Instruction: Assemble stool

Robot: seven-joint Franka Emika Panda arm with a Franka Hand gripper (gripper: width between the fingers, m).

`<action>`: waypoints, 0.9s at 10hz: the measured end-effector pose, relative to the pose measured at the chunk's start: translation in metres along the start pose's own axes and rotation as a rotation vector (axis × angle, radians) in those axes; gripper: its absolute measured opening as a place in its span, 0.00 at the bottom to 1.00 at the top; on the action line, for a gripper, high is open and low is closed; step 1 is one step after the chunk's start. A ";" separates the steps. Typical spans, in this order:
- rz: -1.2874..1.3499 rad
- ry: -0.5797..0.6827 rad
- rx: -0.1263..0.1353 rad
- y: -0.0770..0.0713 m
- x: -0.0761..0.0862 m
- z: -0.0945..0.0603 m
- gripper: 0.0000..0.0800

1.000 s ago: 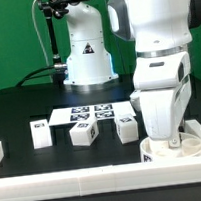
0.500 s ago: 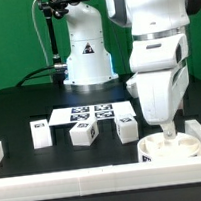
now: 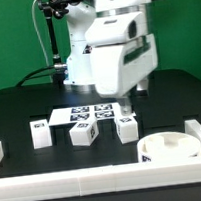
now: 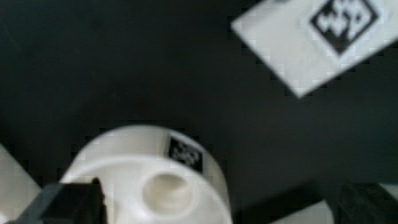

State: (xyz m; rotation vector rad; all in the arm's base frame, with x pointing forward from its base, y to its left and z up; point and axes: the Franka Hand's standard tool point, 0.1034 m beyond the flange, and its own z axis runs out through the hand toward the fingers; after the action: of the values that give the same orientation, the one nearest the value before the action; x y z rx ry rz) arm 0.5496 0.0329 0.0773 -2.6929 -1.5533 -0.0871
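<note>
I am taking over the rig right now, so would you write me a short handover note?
Gripper: open, holding nothing, hanging above the table near the last leg.
Seat: on the table in the corner of the border rails, on the exterior view's right.
Legs: first leg, middle leg and last leg, counted from the exterior view's left, lie loose in a row by the marker board.
Done: no leg fitted.
Left: join all three legs to the seat.

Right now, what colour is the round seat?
White seat, black-and-white tag; exterior view shows it best.
</note>
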 end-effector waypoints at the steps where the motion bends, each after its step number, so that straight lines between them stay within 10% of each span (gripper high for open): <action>1: 0.003 -0.002 -0.001 -0.001 -0.012 0.002 0.81; 9: 0.501 -0.005 0.007 0.001 -0.026 0.010 0.81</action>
State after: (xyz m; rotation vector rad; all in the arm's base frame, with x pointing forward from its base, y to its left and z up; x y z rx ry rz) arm 0.5374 0.0102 0.0657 -2.9787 -0.8340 -0.0601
